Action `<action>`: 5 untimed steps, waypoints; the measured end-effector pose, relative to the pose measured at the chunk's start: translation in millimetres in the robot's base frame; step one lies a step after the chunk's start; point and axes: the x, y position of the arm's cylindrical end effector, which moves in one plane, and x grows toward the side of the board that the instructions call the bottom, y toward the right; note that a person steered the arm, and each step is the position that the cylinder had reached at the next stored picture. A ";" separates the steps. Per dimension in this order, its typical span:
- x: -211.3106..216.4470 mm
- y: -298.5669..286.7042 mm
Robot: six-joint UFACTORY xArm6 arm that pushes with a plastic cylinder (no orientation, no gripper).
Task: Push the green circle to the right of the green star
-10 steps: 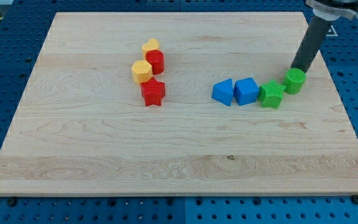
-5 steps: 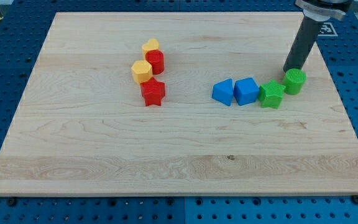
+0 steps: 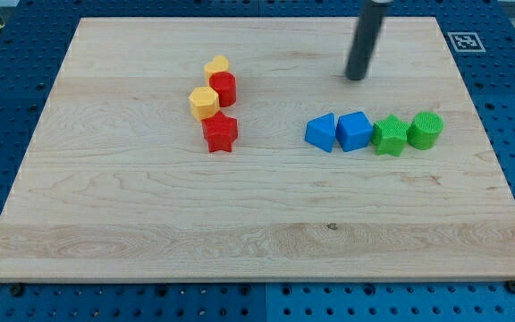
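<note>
Right of centre, green circle [image 3: 426, 130]: touching the right side of the green star [image 3: 389, 136].
Row: blue triangle [image 3: 321, 132], blue cube [image 3: 355, 131], star, circle, left to right.
My tip [image 3: 356, 77]: above the row, clear of all blocks.
Jaws: none fitted; plain rod.
Upper left of centre: red and yellow blocks clustered.

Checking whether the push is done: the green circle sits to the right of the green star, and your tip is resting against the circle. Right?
Not quite. The camera view shows the green circle right of the green star, but my tip is apart from it, up-left above the blue blocks.
</note>
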 end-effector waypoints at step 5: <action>31.9 -115.9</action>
